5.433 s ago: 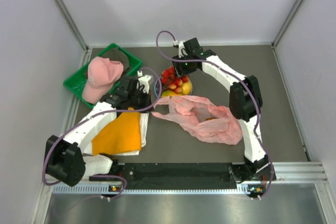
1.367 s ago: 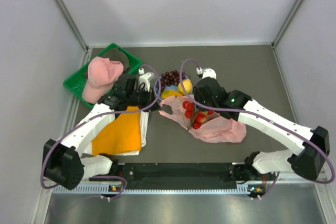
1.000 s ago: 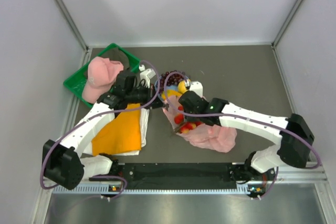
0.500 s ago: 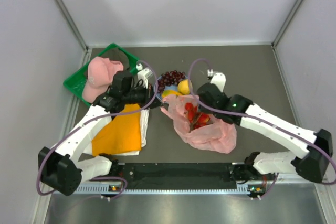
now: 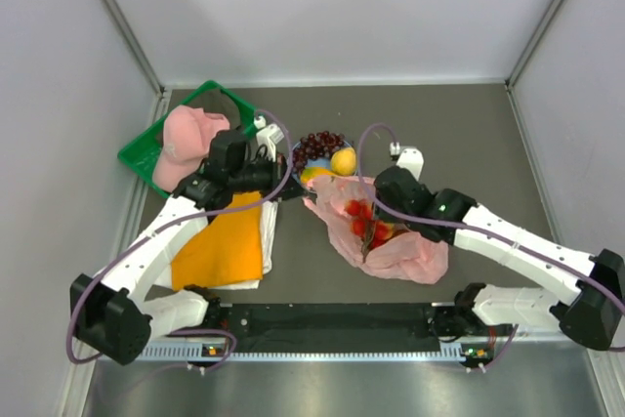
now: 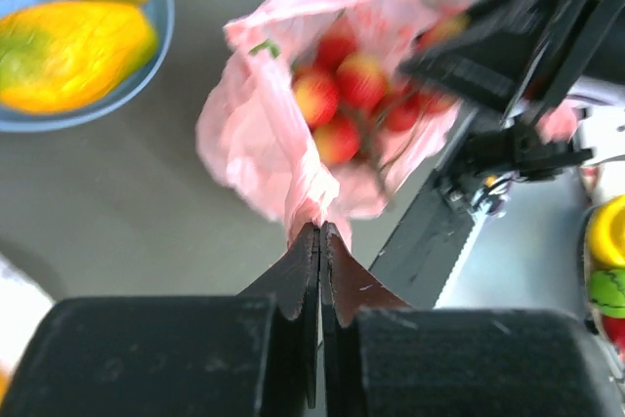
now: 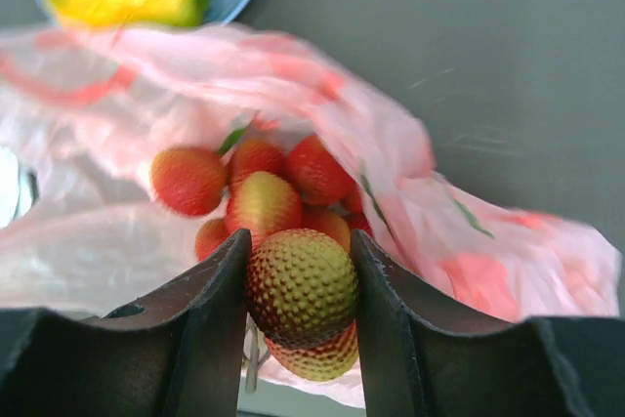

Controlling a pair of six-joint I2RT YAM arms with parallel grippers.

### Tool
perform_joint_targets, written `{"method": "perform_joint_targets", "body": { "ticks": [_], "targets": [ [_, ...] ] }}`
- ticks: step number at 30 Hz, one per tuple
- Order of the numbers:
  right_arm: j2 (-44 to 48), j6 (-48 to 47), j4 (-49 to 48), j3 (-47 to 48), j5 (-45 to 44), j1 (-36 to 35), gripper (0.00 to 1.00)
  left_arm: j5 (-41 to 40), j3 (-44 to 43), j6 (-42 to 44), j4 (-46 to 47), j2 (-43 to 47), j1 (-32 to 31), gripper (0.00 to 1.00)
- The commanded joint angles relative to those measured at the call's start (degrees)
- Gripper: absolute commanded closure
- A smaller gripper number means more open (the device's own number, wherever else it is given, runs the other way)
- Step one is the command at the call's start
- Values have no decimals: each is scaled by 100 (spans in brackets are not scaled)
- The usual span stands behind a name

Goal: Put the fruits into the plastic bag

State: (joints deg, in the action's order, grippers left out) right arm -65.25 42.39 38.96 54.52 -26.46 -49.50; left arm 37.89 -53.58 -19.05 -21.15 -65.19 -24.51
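Left of centre in the overhead view, the left claw (image 5: 296, 195) is pinched fully shut on the pink plastic bag's (image 5: 405, 253) rim; hold it high so the mouth gapes. Rightward, the half-open right claw (image 7: 298, 256) grips a red lychee cluster (image 7: 262, 200) inside that mouth; lower before releasing.

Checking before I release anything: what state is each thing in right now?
plastic bag: mouth open, rim pinched up by left gripper
left gripper: jaws shut on the bag's rim
right gripper: jaws closed on red fruit bunch
red fruit bunch: inside the bag's mouth, not yet released
plate: holds grapes, lemon, mango
cloth: folded, flat
cap: resting in green basket
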Motion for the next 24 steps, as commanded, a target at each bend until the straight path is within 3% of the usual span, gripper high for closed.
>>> {"method": "perform_joint_targets", "body": {
  "ticks": [1,9,13,24],
  "targets": [
    [31,6,-661,-108,158,-464,100,342,-608,-547,910,-257,-211,100],
    [-883,497,-91,207,-597,-543,100,325,-1619,-723,1156,-784,-1221,100],
    [-1454,805,234,401,-791,-667,100,219,-2225,-802,1297,-890,-1293,100],
    [-902,1482,499,-415,-1002,-667,100,-677,-2640,-328,1149,-416,-1293,100]
  ]
}}
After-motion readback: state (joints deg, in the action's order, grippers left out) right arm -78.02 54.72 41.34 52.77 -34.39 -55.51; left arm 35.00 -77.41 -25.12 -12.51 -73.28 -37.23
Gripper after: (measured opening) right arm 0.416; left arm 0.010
